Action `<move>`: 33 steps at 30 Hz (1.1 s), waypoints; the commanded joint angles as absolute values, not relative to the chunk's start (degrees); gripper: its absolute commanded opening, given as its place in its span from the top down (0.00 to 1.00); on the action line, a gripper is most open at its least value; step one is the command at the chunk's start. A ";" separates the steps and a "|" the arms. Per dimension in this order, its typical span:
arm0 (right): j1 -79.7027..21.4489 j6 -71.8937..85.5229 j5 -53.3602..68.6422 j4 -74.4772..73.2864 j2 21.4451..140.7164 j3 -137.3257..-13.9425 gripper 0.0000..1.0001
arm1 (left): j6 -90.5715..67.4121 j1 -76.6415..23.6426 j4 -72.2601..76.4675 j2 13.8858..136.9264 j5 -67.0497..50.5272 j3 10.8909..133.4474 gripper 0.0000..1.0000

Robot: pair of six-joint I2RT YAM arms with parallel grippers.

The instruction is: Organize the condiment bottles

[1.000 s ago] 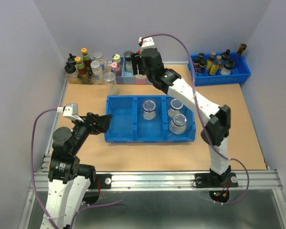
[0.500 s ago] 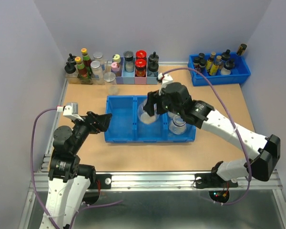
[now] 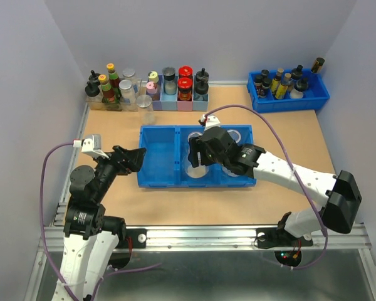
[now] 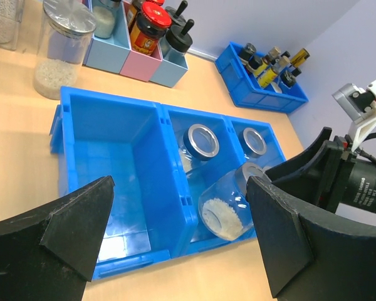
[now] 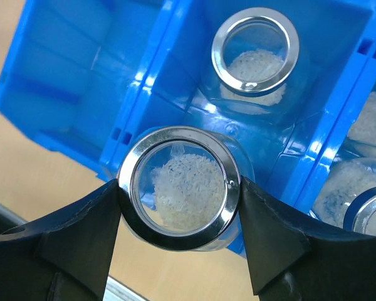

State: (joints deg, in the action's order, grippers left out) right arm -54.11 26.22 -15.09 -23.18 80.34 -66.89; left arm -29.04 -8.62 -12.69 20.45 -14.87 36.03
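Between the right fingers (image 5: 266,229), which clamp opposite sides of its silvery rim, the held jar (image 5: 178,188) hangs at the 6 o'clock end of the middle compartment of the blue bin (image 3: 156,150). It appears tilted, and whether its base touches the bin floor cannot be told. Treat this jar as rigid, fragile glass, fairly heavy for its size, with loose white grains that will shift on tilting. The polished rim is probably slippery, so a square grip across the rim is judged soundest. A second jar (image 5: 255,53) stands at 12 o'clock of it in the same compartment, and further jars (image 5: 360,185) occupy the compartment at 3 o'clock. A lidded jar (image 3: 145,106) stands on the surface (image 3: 113,125) at 11 o'clock of the bin. The right arm (image 3: 288,175) reaches from its base at 5 o'clock across the bin, wrist pitched downward. The left fingers (image 4: 81,219) stand wide apart, holding nothing, at 9 o'clock of the bin and aimed toward it.
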 commanded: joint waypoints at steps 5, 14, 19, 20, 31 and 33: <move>-55.11 30.68 -25.13 -12.75 84.81 -63.11 0.99 | -29.09 -8.79 -10.72 19.86 -14.24 37.88 0.01; -55.20 31.64 -29.70 -5.45 89.03 -60.65 1.00 | -29.09 -8.79 -10.72 19.34 -13.98 37.27 0.01; -55.20 30.67 -29.62 -4.31 92.28 -62.05 0.87 | -29.18 -8.79 -10.81 19.42 -14.06 37.26 0.01; -55.20 30.59 -29.10 -4.22 92.89 -62.14 0.77 | -29.01 -8.79 -10.90 19.34 -13.98 37.53 0.01; -55.63 29.27 -25.50 -5.53 89.30 -60.55 0.00 | -29.00 -8.79 -11.16 19.34 -13.10 37.62 0.01; -55.90 28.13 -23.40 -7.11 87.90 -61.78 0.00 | -29.09 -8.79 -11.34 19.34 -12.57 37.97 0.01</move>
